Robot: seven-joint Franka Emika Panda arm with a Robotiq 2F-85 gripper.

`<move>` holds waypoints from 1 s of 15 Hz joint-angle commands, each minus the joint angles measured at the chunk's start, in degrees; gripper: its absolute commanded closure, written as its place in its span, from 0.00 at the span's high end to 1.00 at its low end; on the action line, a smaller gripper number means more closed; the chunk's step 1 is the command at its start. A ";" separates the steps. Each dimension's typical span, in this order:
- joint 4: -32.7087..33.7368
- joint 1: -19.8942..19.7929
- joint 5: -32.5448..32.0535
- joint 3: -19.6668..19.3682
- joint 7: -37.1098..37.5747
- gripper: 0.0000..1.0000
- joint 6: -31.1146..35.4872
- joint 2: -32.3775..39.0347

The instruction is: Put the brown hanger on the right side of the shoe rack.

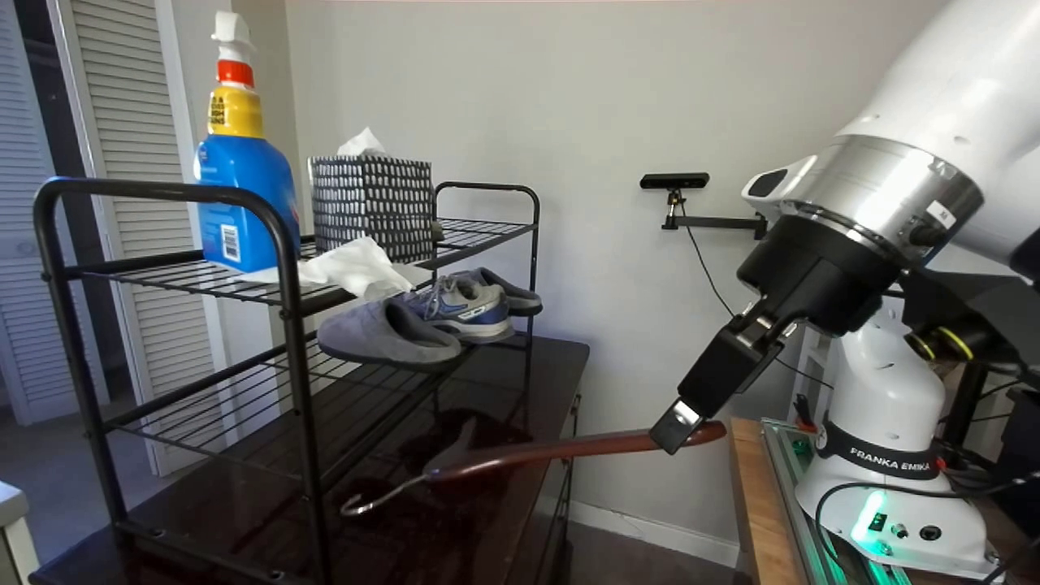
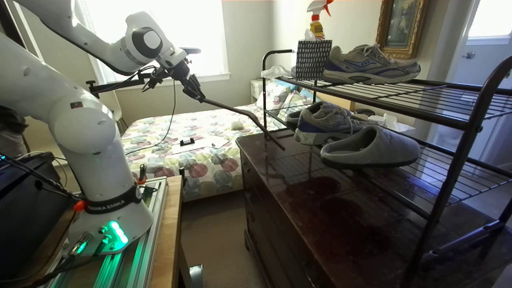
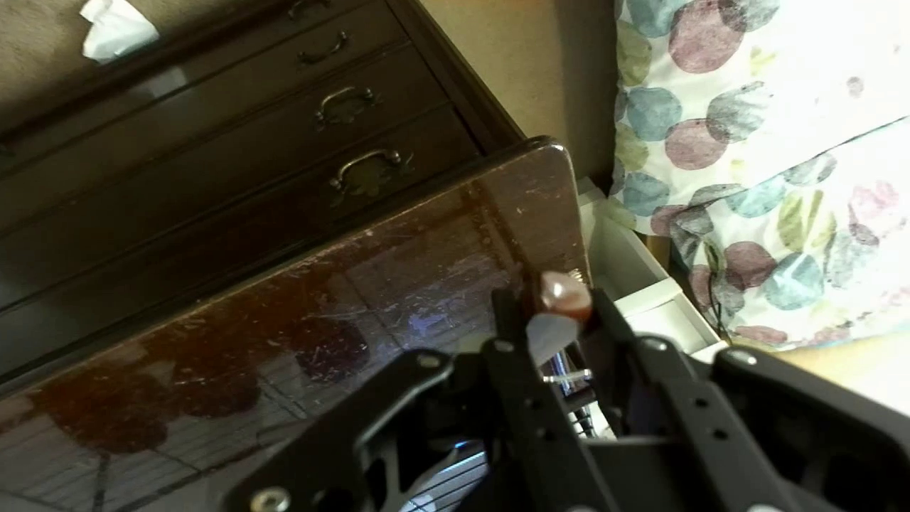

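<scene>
The brown hanger [image 1: 536, 453] is a slim reddish-brown bar with a metal hook. My gripper [image 1: 678, 426] is shut on it near one end, also in an exterior view [image 2: 199, 96]. The hanger [image 2: 232, 109] slants down from the fingers over the cabinet's end, its far end low beside the rack. In the wrist view its glossy end [image 3: 565, 295] sits between the fingertips [image 3: 553, 302]. The black shoe rack [image 1: 304, 406] stands on the cabinet, also in an exterior view [image 2: 400, 107]. The hanger appears apart from it; contact with the cabinet cannot be told.
The glossy dark cabinet [image 2: 288, 188] bears the rack. A grey slipper [image 1: 386, 333] and a sneaker [image 2: 320, 130] are on the lower shelf. A sneaker [image 2: 372, 66], tissue box [image 1: 374, 207] and blue spray bottle [image 1: 248, 195] stand on top. A bed [image 2: 200, 128] is behind.
</scene>
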 commanded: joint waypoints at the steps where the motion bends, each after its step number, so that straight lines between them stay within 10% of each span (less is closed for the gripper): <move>1: 0.03 -0.96 0.89 -1.05 -4.66 0.07 4.43 -0.19; 15: -0.43 -3.22 3.06 3.17 -0.74 0.07 0.76 -8.43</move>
